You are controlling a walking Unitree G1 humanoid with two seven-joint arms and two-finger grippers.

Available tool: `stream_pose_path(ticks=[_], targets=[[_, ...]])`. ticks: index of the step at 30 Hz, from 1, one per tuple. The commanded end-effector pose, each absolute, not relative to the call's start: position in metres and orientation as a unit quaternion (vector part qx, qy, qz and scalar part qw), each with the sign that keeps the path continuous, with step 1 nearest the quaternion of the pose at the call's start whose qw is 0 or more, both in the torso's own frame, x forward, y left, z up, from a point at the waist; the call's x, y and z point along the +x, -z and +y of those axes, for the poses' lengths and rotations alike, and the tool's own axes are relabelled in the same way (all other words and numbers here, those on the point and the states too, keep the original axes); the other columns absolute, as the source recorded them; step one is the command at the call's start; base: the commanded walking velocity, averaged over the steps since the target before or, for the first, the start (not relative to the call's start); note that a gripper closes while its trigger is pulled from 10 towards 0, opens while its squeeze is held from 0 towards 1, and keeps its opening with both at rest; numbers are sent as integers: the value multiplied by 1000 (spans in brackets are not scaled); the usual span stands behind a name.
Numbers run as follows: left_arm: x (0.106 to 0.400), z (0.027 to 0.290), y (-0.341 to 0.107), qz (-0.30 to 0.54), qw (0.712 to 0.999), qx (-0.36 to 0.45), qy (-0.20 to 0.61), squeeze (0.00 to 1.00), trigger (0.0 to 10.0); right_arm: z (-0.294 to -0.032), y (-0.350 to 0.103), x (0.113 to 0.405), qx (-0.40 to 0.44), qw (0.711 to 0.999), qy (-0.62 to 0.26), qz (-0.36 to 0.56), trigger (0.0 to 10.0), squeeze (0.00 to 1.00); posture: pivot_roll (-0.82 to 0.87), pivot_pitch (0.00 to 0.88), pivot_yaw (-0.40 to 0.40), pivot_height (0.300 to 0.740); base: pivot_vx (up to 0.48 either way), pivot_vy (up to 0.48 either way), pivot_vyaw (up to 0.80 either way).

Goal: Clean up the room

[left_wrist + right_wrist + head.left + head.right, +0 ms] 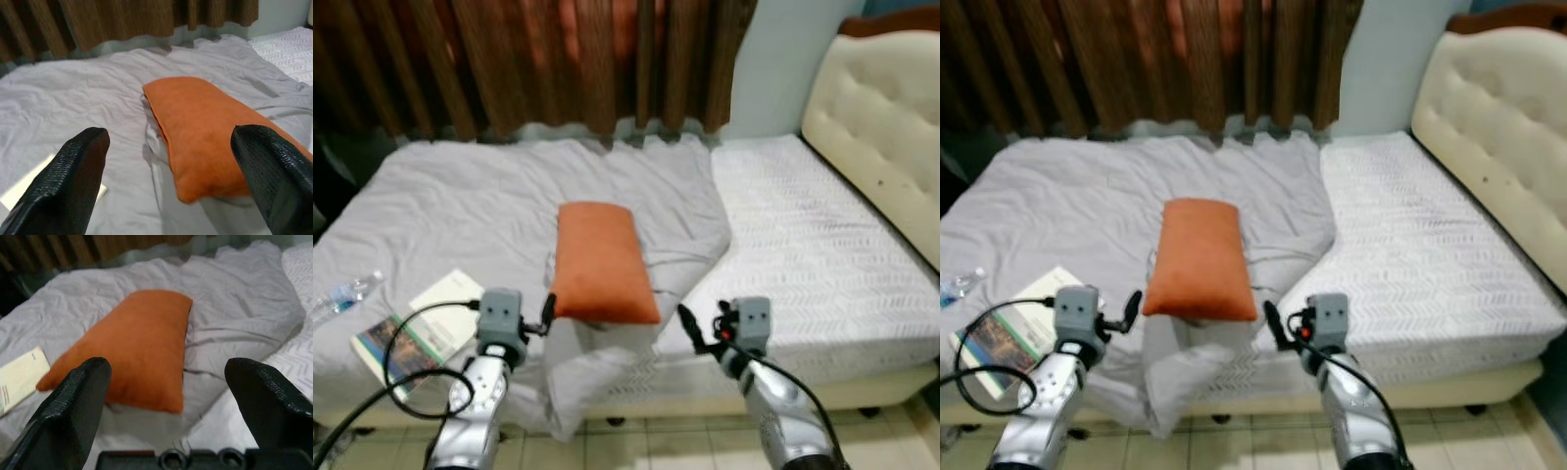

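Left tool (pixel 168 183) and right tool (pixel 166 404) wide open, empty, flanking orange pillow (pixel 603 262).

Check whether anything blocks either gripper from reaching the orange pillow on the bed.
Nothing visible does. The orange pillow lies on the grey sheet directly ahead, with the left gripper and right gripper open at its near corners.

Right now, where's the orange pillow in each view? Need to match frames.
Left eye: orange pillow centre, on the grey sheet.
Right eye: left of centre.
Left wrist: centre-right, between the open left gripper's fingers.
Right wrist: centre-left, between the open right gripper's fingers.
Shared landmark: the brown curtain behind the bed.
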State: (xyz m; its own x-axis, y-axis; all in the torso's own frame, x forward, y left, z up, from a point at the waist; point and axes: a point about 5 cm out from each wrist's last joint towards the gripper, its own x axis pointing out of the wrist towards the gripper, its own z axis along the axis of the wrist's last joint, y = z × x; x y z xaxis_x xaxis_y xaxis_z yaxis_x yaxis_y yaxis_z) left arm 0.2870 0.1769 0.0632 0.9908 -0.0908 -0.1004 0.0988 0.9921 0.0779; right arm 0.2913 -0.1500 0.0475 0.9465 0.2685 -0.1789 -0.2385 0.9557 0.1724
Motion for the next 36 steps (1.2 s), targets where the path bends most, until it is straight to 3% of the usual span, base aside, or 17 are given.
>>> stream_pose_path(ticks=[1,7,36], targets=[[288,167,-63,52,996,43,62,0,10000,-159,-51,292,73,986,-119,95,10000,0,-63,0,16,740,0,0,0],[291,170,-64,52,995,64,61,0,10000,-160,-52,292,72,986,-118,94,10000,0,-64,0,16,740,0,0,0],[291,163,-60,60,991,76,88,0,10000,-158,-50,291,70,985,-123,97,10000,0,-66,0,20,740,480,0,0]])
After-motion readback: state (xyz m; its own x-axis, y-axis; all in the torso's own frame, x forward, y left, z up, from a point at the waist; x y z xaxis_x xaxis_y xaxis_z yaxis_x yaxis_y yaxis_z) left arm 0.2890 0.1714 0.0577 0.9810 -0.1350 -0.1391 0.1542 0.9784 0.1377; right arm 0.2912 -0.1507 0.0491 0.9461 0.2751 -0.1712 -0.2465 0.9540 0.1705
